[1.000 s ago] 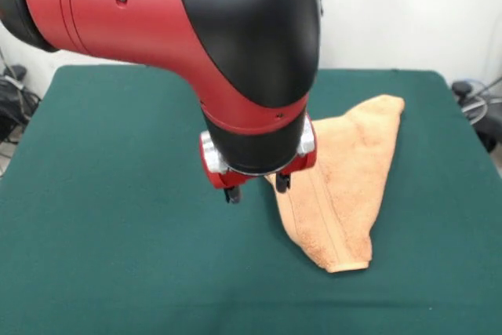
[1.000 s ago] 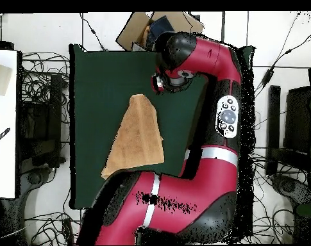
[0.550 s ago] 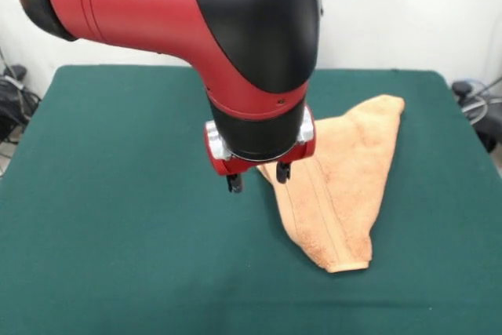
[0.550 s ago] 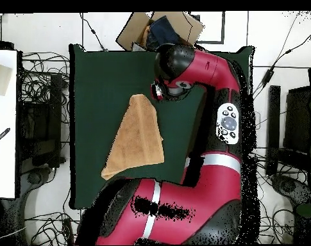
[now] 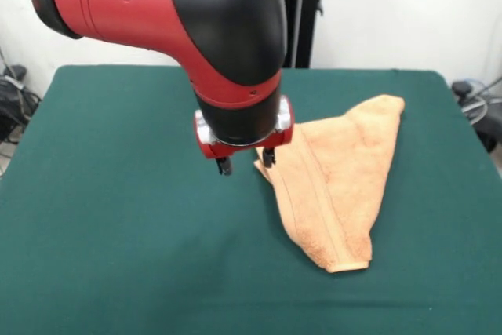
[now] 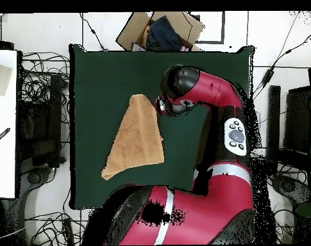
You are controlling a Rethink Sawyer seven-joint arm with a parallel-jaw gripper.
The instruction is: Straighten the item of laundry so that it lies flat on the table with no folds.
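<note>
You have the gripper (image 5: 246,164) hanging just off the towel's (image 5: 337,186) corner at about nine o'clock in the front view, its two dark fingertips (image 5: 224,166) parted with bare felt showing between them and nothing held. The towel lies folded over on itself into a long wedge on the green table (image 5: 110,217), running from about one o'clock down to five o'clock of the table's middle in that view, with a woven band visible along the folded length. In the overhead view the towel (image 6: 137,138) sits toward the nine o'clock half of the table (image 6: 100,77), and the gripper is hidden under the arm's wrist beside the towel's three o'clock edge.

To do this step well, take only the top layer. Bring one finger onto the corner nearest the gripper, lower until the tips meet the felt, and pinch the upper ply alone; catching both plies would likely drag the whole wedge instead of opening it. I judge the fold line runs along the band, though the terry nap makes the layer edges hard to read, so confirm that before closing. Then peel across toward the open green side, low and slow.
</note>
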